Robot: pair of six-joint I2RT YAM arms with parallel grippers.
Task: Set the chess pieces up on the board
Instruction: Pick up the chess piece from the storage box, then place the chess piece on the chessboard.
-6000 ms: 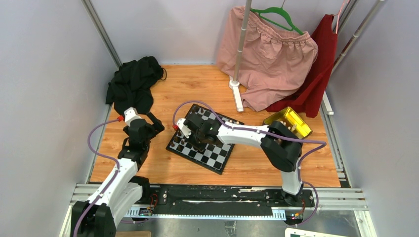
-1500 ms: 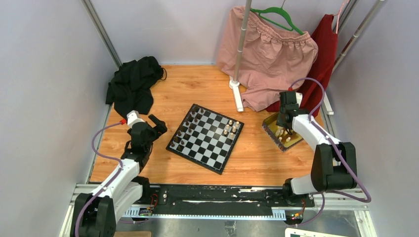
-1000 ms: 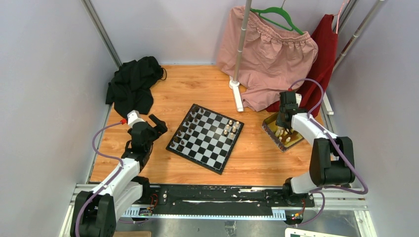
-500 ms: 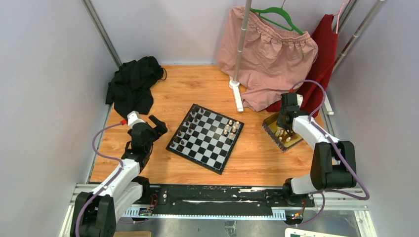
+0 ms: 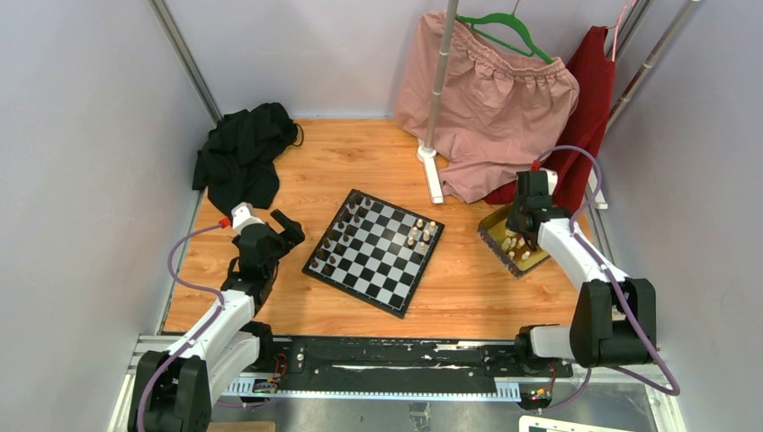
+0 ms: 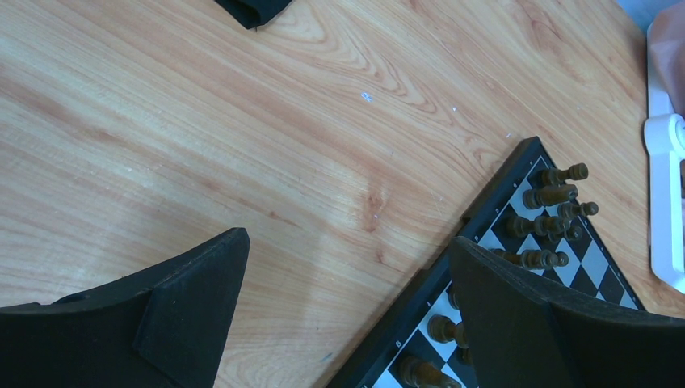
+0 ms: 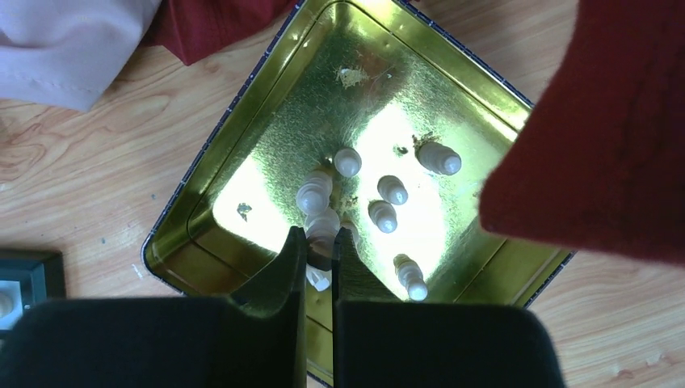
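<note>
While I monitored the cell from the top view, the work surface was a wooden table (image 5: 360, 162) enclosed by plain grey walls (image 5: 90, 135), with a metal rail (image 5: 396, 355) along its near edge. The board (image 5: 387, 270) lay flat near the middle, turned so one corner pointed at the rail. Dark chess pieces (image 5: 346, 229) stood along its left side, and a few cream ones stood at its right corner. A black cloth (image 5: 241, 162) lay heaped at the far left. A pink garment (image 5: 495, 108) and a red garment (image 5: 585, 135) hung at the far right, behind a rack pole with a white foot (image 5: 430, 166) near the board's far corner. A gold tray (image 5: 533, 261) sat at the right edge, just beside the red garment and apart from the board. The right gripper (image 7: 320, 242) was over the tray, its fingers nearly closed on a cream piece (image 7: 323, 228), with more cream pieces loose on the tray floor. The left gripper (image 6: 347, 267) hung wide open above bare wood just left of the board's corner and held nothing. Bare wood lay between board and tray, between board and black cloth, and in front of the board toward the rail.
</note>
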